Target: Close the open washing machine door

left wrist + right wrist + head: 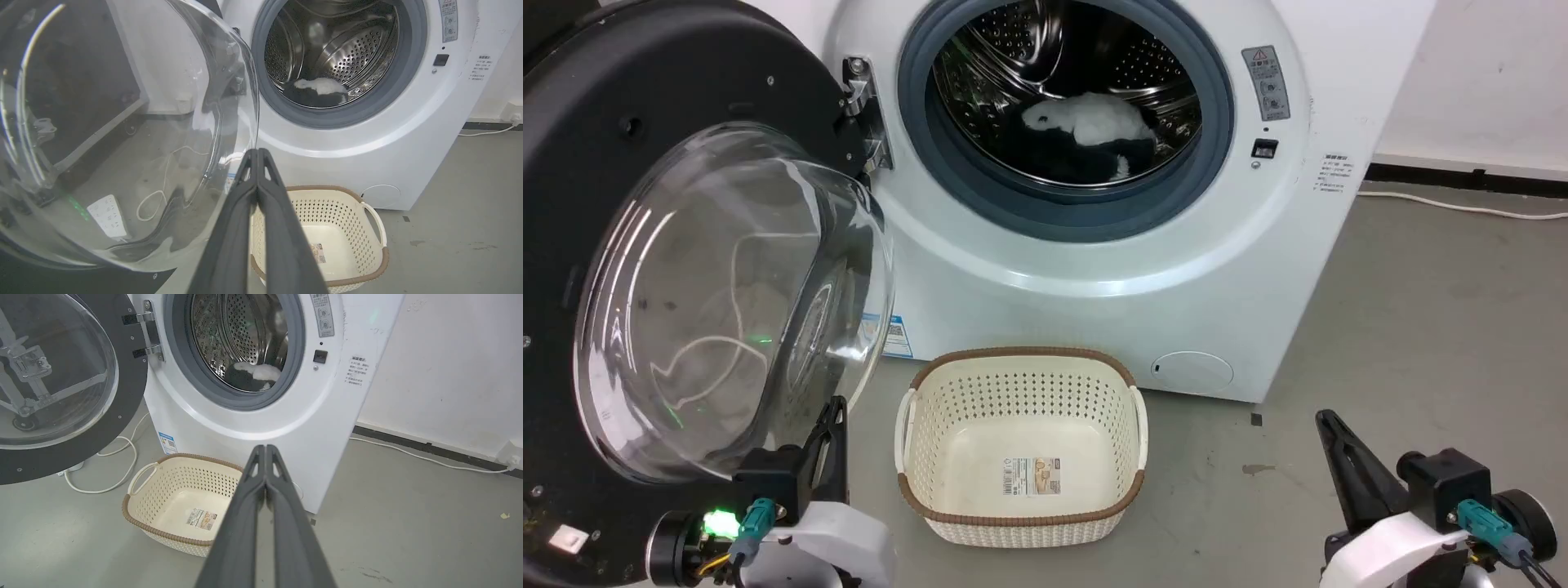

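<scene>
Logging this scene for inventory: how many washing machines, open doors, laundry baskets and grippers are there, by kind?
washing machine: 1
washing machine door: 1
laundry basket: 1
grippers: 2 (left gripper, right gripper)
Total: 5

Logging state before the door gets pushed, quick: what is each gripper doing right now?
Left gripper: closed, jaws pressed together, holding nothing.
Right gripper: closed, jaws pressed together, holding nothing.
</scene>
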You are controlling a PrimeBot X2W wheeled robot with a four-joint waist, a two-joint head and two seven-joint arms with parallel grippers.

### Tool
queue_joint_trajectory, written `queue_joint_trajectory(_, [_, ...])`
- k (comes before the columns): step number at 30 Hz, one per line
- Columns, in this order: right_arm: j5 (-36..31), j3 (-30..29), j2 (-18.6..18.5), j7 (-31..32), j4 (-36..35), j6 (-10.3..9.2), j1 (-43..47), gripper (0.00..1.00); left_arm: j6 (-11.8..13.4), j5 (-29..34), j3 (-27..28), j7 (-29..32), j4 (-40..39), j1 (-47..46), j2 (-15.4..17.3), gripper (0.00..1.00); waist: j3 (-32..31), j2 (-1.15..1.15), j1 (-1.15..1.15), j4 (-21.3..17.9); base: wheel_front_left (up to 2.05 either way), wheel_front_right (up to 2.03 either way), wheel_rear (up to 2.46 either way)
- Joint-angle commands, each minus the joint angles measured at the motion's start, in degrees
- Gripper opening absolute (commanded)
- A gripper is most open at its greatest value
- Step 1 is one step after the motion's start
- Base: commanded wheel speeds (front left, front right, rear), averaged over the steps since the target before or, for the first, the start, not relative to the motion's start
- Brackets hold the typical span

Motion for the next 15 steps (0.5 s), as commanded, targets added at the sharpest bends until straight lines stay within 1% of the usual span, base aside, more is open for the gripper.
queue_joint_trajectory(1, [-0.4, 0.0, 0.0, 0.0, -0.3, 0.05, -0.8, 0.0, -0.3, 0.1, 0.1, 0.0, -0.2, 0.8, 0.0, 0.0, 0.0, 0.0, 0.0, 0.0, 0.0, 0.0, 0.0])
queue_joint_trajectory(15, [-0.4, 0.0, 0.0, 0.0, -0.3, 0.05, -0.8, 0.0, -0.3, 0.1, 0.1, 0.0, -0.2, 0.8, 0.0, 0.0, 0.0, 0.0, 0.0, 0.0, 0.0, 0.0, 0.0])
